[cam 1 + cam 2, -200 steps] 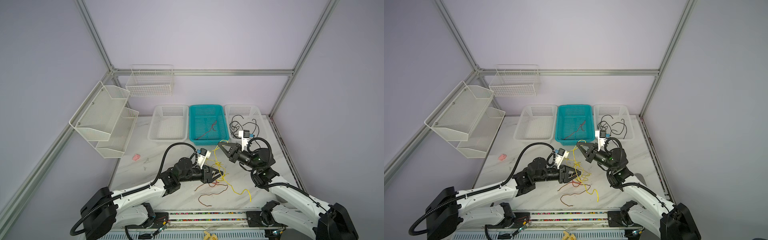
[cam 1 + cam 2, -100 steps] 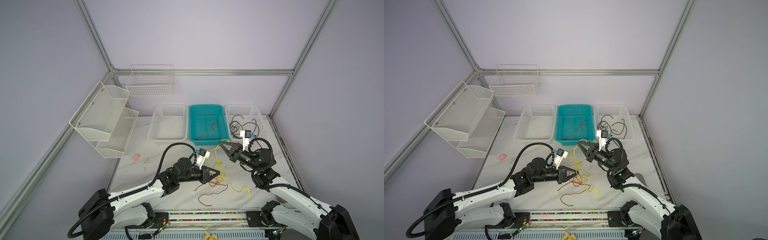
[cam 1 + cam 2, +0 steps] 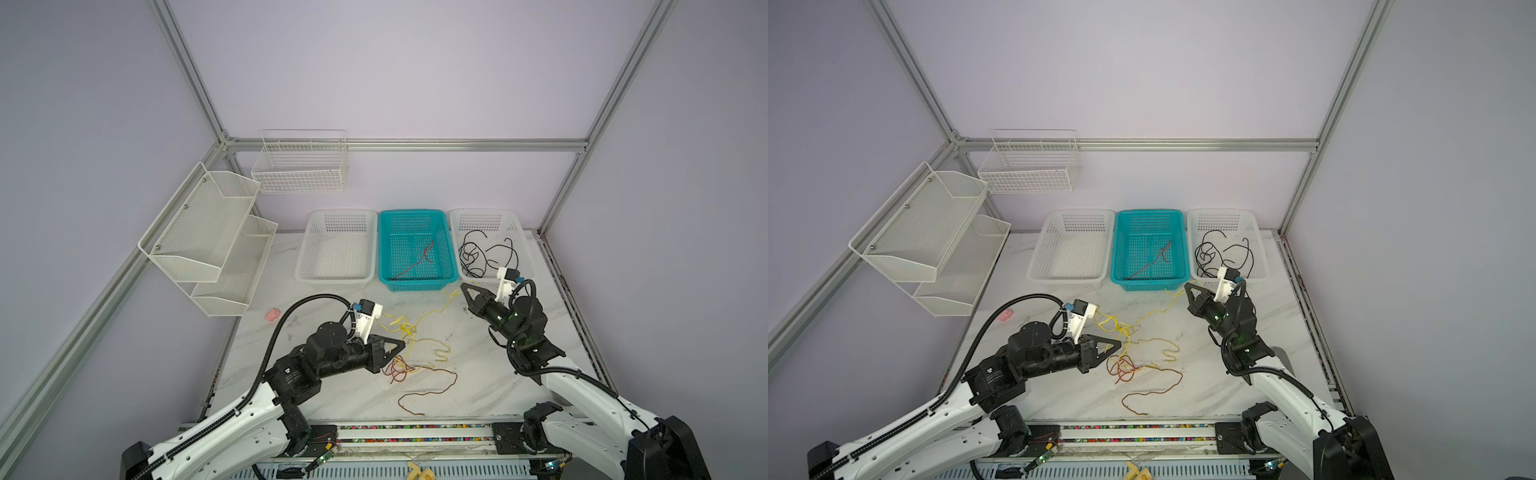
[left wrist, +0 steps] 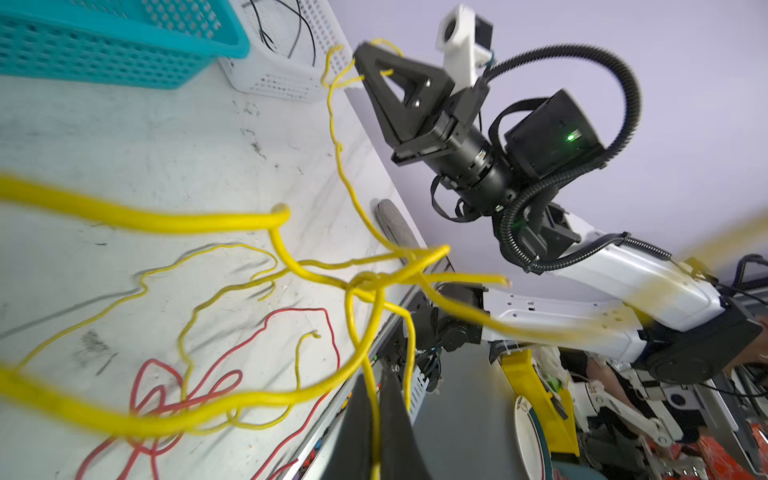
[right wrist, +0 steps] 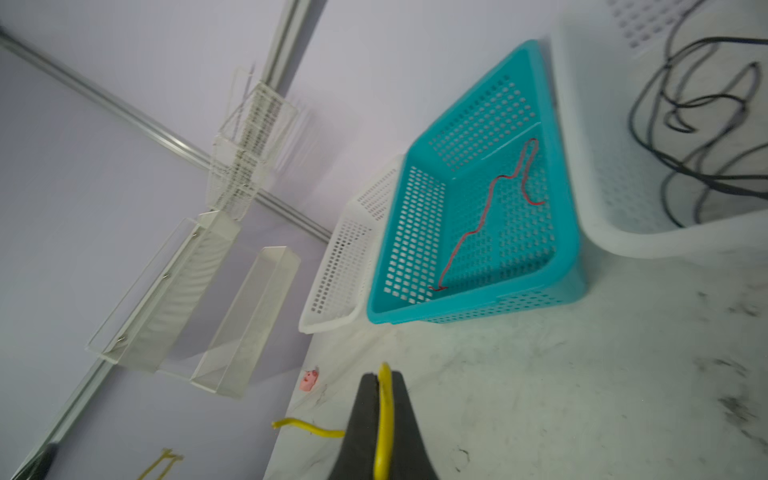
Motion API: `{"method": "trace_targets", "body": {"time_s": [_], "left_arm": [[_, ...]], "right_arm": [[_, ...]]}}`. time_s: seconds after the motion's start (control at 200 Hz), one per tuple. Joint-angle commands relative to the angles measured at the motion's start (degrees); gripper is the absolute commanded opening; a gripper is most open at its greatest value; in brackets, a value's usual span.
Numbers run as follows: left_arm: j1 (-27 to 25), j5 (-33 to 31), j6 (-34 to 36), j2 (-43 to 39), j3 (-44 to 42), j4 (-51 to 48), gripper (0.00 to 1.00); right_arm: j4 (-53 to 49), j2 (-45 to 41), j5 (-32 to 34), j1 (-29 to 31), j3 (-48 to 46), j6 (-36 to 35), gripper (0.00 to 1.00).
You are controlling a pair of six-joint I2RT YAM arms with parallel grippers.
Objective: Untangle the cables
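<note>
A tangle of thin yellow cables (image 3: 409, 332) lies mid-table, mixed with red and brown cables (image 3: 399, 370); one brown strand (image 3: 432, 386) trails toward the front edge. My left gripper (image 3: 402, 345) (image 3: 1119, 344) is at the left side of the tangle, shut on a yellow cable that runs between its jaws in the left wrist view (image 4: 374, 374). My right gripper (image 3: 463, 289) (image 3: 1187, 286) is raised near the teal basket, shut on another yellow strand (image 5: 384, 399), which stretches down to the yellow knot (image 4: 365, 286).
At the back stand a white basket (image 3: 307, 266), a teal basket (image 3: 415, 284) holding one red cable (image 3: 415, 262), and a white basket (image 3: 523, 232) with black cables (image 3: 486, 253). White racks (image 3: 199, 224) hang on the left wall. A pink bit (image 3: 272, 314) lies at the left.
My left gripper has shut on a yellow cable and drawn back to the left. My right gripper has moved right with its strand, pulling the yellow cables apart.
</note>
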Motion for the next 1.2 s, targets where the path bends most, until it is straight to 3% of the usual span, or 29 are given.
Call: {"method": "trace_targets", "body": {"time_s": [0.0, 0.415, 0.585, 0.85, 1.055, 1.195], "left_arm": [[3.5, -0.8, 1.7, -5.2, -1.8, -8.8, 0.00], [11.3, 1.2, 9.3, -6.6, 6.2, -21.9, 0.00], [13.3, 1.2, 12.6, -5.3, 9.3, -25.3, 0.00], [15.1, -7.6, 21.7, -5.9, 17.1, -35.6, 0.00], [15.3, -15.4, 19.8, -9.9, 17.1, -36.3, 0.00], [15.3, -13.8, 17.4, -12.1, 14.4, -33.4, 0.00]], "right_arm": [[-6.3, 0.2, 5.3, -2.7, -0.6, 3.5, 0.00], [-27.7, -2.9, 26.6, -6.1, 5.2, -2.5, 0.00], [-29.0, -2.2, 26.6, -7.6, 6.4, -4.3, 0.00], [-32.2, 0.7, 32.4, -9.6, 6.7, -5.8, 0.00], [-33.3, 2.5, 33.5, -10.3, 6.3, -4.5, 0.00], [-33.5, 2.0, 33.5, -10.4, 6.2, -4.5, 0.00]]}}
